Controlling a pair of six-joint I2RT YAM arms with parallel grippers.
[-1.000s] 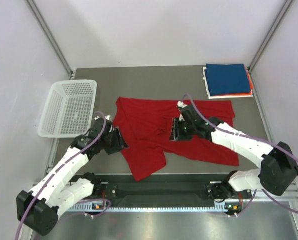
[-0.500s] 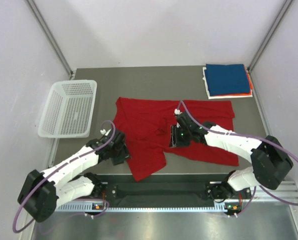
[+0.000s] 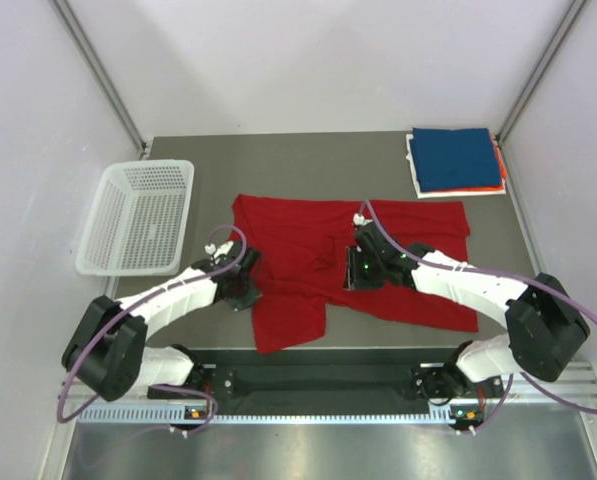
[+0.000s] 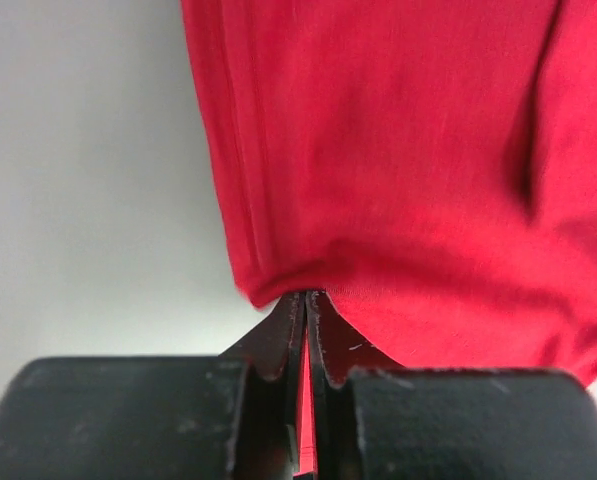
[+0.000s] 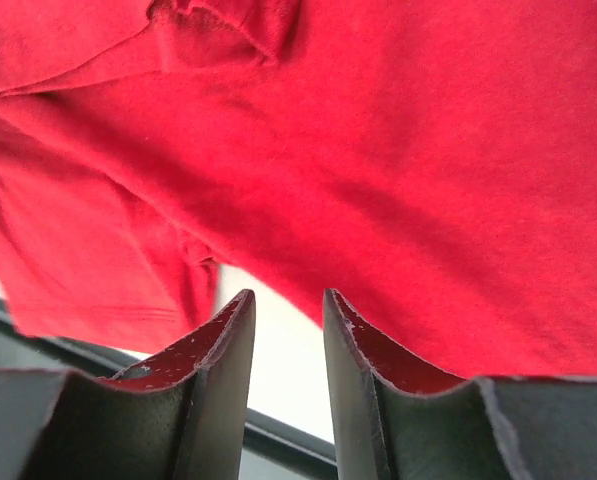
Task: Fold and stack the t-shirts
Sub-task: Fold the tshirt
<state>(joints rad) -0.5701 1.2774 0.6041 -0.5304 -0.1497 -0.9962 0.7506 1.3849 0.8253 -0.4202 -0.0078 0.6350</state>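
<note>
Your worktop [image 3: 298,165]: grey, walled in by pale panels [image 3: 308,60].
Red t-shirt [image 3: 308,260]: spread mid-table, toward the near edge.
Left gripper [image 4: 306,300]: clamped tight on its left hem.
Right gripper [image 5: 286,300]: narrowly parted, holding nothing, over the shirt's middle.
Folded t-shirts [image 3: 458,158]: far right corner.
Basket [image 3: 138,215]: left edge.

Top view: you could not see the left gripper [image 3: 244,290] fingertips, which were buried under its own body at the red shirt [image 3: 288,250] edge, 7 o'clock. The right arm [image 3: 458,285] covered a strip of that shirt toward 4 o'clock. At 1 o'clock, the orange shirt [image 3: 488,189] and white shirt [image 3: 415,180] showed only as slivers beneath the dark blue shirt [image 3: 458,158]. Both wrist views cut the red cloth off at their top edge.
</note>
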